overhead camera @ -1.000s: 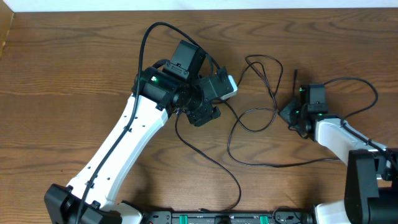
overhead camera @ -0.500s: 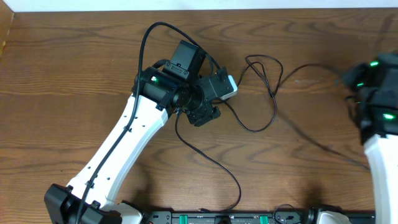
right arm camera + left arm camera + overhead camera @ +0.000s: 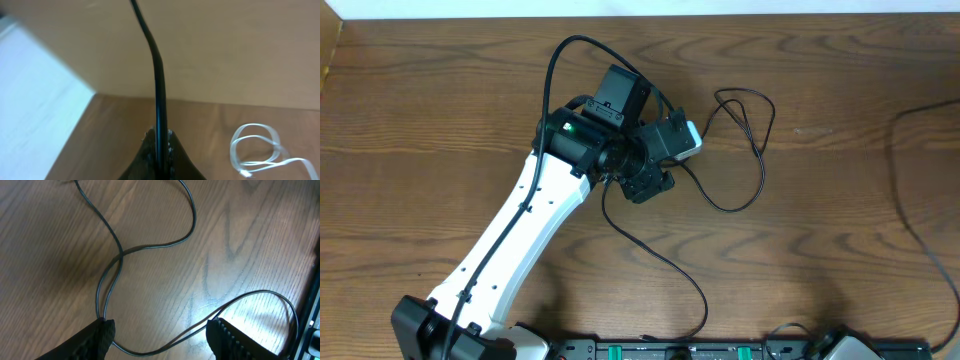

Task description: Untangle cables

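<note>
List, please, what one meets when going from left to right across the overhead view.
White left arm with black joints → left gripper over the wooden table → thin black cable lying in loops → bare brown wooden table → thin black cable running along the right edge.

The desk [image 3: 440, 110] was brown wood with a clear, streaky grain and a smooth, slightly glossy finish that threw back pale glare in the left wrist view. The black cable [image 3: 145, 245] lying on it looked like smooth rubbery plastic with a faint sheen. The left pincer [image 3: 160, 335] had matt black, ribbed plastic fingers [image 3: 235, 340]. The left arm [image 3: 515, 235] wore smooth glossy white plastic shells with matt black joints. A whitish cable [image 3: 257, 150] looked glossy.
</note>
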Controlling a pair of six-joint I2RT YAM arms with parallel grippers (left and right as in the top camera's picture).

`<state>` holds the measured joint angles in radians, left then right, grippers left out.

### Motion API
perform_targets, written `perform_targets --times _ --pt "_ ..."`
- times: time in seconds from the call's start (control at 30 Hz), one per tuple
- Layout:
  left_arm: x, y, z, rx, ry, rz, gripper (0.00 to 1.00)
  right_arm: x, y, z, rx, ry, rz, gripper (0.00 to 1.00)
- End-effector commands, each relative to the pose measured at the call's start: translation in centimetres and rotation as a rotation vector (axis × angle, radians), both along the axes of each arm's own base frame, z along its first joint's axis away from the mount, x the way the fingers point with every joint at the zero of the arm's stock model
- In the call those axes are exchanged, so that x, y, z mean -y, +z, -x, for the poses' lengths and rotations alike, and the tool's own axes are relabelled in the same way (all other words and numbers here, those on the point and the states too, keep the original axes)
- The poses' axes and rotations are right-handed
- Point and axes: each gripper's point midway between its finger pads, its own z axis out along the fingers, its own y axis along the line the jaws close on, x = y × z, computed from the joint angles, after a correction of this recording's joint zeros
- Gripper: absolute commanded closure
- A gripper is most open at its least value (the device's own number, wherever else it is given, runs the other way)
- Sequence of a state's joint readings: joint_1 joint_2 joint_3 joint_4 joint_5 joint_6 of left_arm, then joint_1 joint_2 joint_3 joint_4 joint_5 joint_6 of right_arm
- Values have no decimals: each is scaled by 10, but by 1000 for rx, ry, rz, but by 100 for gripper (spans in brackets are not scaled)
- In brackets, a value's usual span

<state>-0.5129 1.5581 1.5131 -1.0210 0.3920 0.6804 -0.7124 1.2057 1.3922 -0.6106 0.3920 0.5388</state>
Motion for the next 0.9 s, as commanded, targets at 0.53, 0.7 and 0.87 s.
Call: perform_targets --times 0.53,0.7,0.87 --pt "1 -5 1 -23 -5 3 36 45 -59 4 2 -70 -202 1" --pt "1 -5 1 -22 -5 3 35 42 -63 3 -3 -62 -220 1" --pt "2 -4 0 -16 -5 7 36 9 -79 -26 6 118 -342 14"
